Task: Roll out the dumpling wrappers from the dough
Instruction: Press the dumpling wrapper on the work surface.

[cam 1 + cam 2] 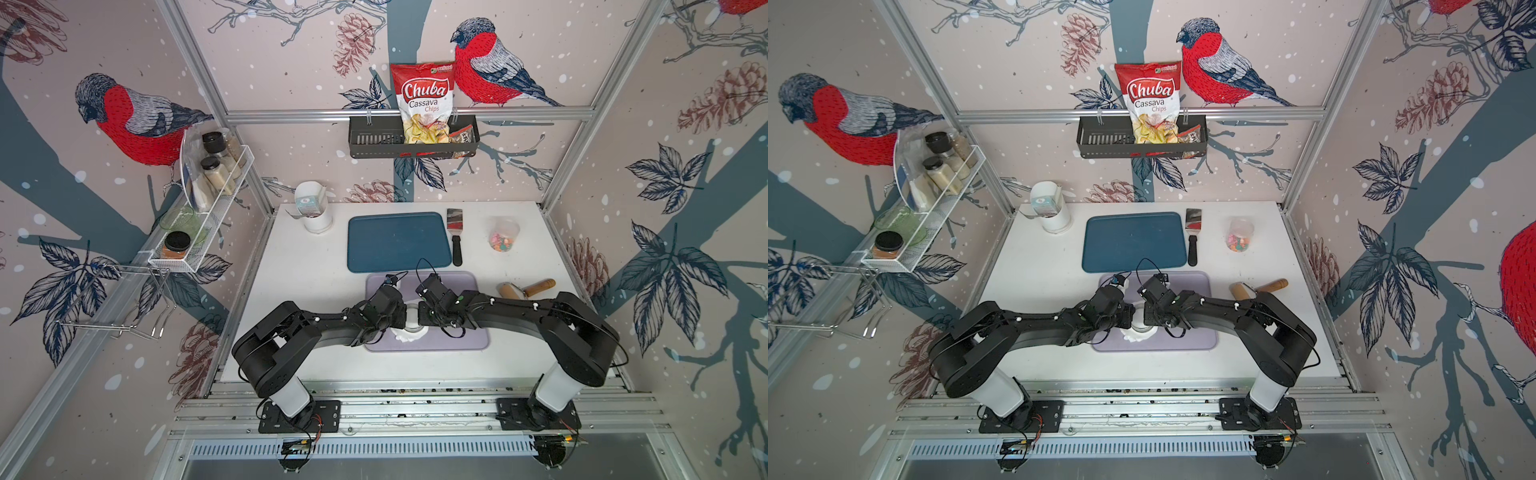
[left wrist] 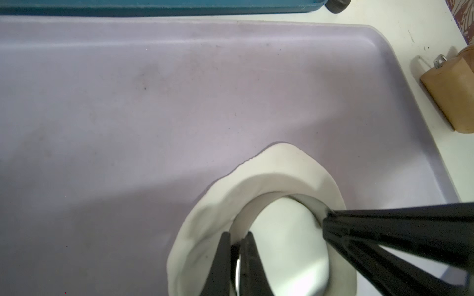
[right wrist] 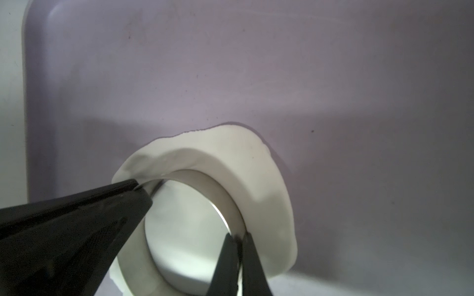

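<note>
Left gripper point(image 2: 237, 252) pinching metal ring cutter point(image 3: 213, 189) at 9 o'clock, right gripper point(image 3: 237, 246) pinching it at 3 o'clock, dough point(image 3: 230, 153) around it

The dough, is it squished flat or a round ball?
Squished flat. The dough lies spread thin on the purple tray, with the metal ring pressed into it.

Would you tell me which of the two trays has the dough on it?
The lilac tray, nearer the robot's bases: the dough lies on it, while the dark blue tray behind it carries none.
</note>
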